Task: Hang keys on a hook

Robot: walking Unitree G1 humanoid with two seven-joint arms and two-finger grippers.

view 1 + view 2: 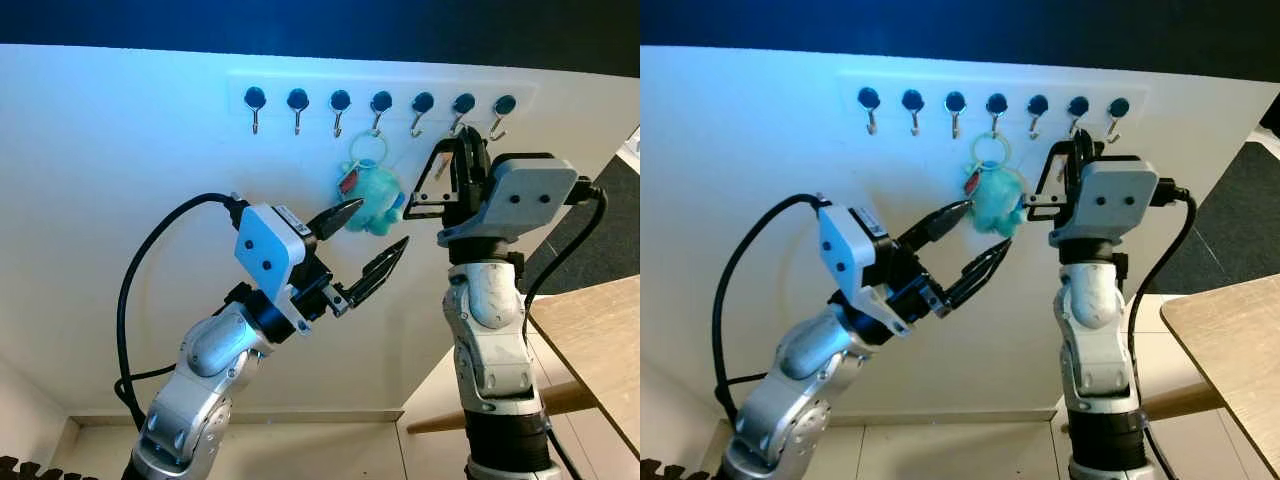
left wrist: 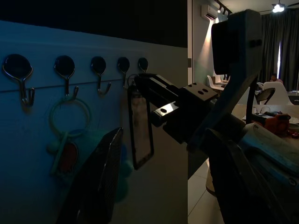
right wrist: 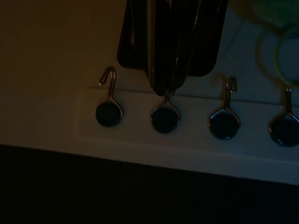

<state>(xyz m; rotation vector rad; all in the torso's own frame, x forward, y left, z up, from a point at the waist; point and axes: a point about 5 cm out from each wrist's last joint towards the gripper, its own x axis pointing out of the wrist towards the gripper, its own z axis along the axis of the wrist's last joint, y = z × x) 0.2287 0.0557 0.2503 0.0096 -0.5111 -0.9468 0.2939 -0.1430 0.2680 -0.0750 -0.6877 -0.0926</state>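
A white rail (image 1: 385, 82) carrying seven round-capped metal hooks runs along a pale wall (image 1: 120, 170), and the keys (image 1: 368, 190), a ring with a dark-framed rectangular tag, are at the right gripper's fingertips by the sixth hook, while another keyring, with a pale green loop, a small red tag and a fluffy turquoise charm, hangs from the fourth hook (image 1: 379, 110) counted from the robot's left. The left gripper (image 1: 371, 244) is raised in front of the wall just below and to the left of the charm, its two long black fingers (image 1: 337, 216) spread wide, one tip close beside the charm's left edge and the other beneath it, holding nothing. The right gripper (image 1: 463, 140) reaches up to the rail farther right, its fingers (image 3: 173, 42) pressed together and pointing at the sixth hook (image 3: 164, 114), their tips just at its wire; whether they touch it cannot be told. In the dim left wrist view the green loop (image 2: 70, 116) hangs on its hook with the red tag (image 2: 66, 156) below it, and the right arm's black linkage crosses in front of the wall beside them. To the robot's right, the corner of a light wooden counter (image 1: 595, 335) juts into view, a dark carpet (image 1: 590, 225) lies beyond it, and pale floor tiles (image 1: 290, 450) show at the foot of the wall.
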